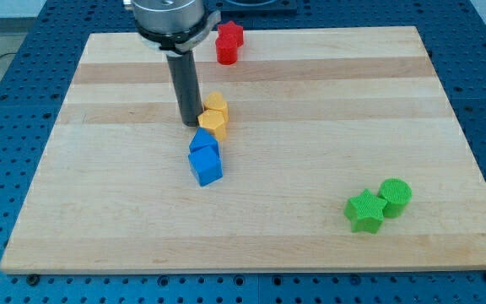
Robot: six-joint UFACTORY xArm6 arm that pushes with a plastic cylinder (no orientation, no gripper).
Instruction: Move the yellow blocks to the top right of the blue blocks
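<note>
Two yellow blocks [214, 116] are seen stacked closely near the board's [310, 101] centre-left, touching the top of two blue blocks [204, 157] just below them. My tip [189, 124] is set against the yellow blocks' left side; it is a bare rod, so nothing is grasped. Red blocks [228, 42] lie at the view's top, and a green star [365, 211] and green cylinder [395, 197] are placed side by side at the lower right.

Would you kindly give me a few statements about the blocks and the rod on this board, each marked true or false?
1. My tip is just left of the yellow blocks. True.
2. The blue blocks lie above the yellow ones. False: they lie just below them.
3. The green star and green cylinder sit at the view's bottom right. True.
4. The red blocks are beside the green ones. False: they sit at the board's top edge.
</note>
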